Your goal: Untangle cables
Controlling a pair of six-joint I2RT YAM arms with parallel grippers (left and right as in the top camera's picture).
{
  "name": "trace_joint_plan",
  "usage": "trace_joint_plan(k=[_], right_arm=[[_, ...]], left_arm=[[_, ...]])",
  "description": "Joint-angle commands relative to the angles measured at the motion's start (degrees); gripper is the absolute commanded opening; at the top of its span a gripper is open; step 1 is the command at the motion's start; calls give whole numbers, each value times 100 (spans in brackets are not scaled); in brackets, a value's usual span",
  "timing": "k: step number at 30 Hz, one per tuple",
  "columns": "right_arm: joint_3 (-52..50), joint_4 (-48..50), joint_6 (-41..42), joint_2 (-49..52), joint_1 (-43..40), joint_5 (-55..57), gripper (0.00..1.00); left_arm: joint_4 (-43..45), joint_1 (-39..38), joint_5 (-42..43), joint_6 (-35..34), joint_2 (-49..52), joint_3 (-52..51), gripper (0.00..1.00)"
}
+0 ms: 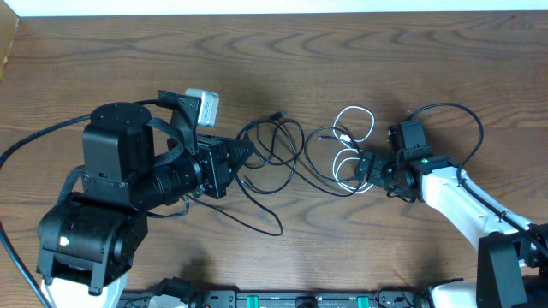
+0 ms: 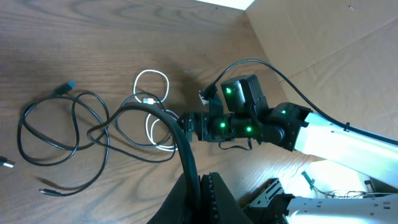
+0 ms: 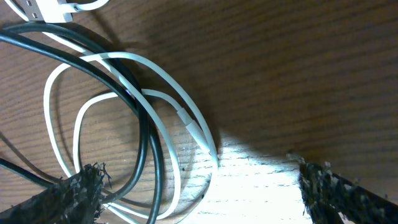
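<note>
no readable text, no labels, no brands, no numbers in any view

**Robot pose, both arms.** The left arm (image 1: pixel 128 188) rises from the near left corner, its wrist turned toward the right edge. The left gripper (image 1: pixel 242 155) is held tilted, high above the middle of the surface, its jaws closed on a black cable (image 2: pixel 180 140). The right arm (image 1: pixel 462 201) reaches in from the near right corner toward the left edge. The right gripper (image 1: pixel 364 167) sits low, right of centre, its fingers (image 3: pixel 81 190) spread wide apart.
</note>
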Motion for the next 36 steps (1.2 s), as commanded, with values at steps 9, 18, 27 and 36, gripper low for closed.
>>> trace_joint_plan(k=[9, 18, 27, 36], right_arm=[[-31, 7, 50, -33, 11, 83, 99], [-31, 1128, 72, -33, 7, 216, 99], [-31, 960, 540, -33, 13, -822, 99], [177, -52, 42, -90, -11, -623, 67]], left_arm=[[-24, -17, -48, -33, 0, 72, 8], [-35, -17, -48, -33, 2, 72, 8], [-39, -17, -48, -33, 13, 72, 8], [-42, -17, -48, -57, 181, 72, 8]])
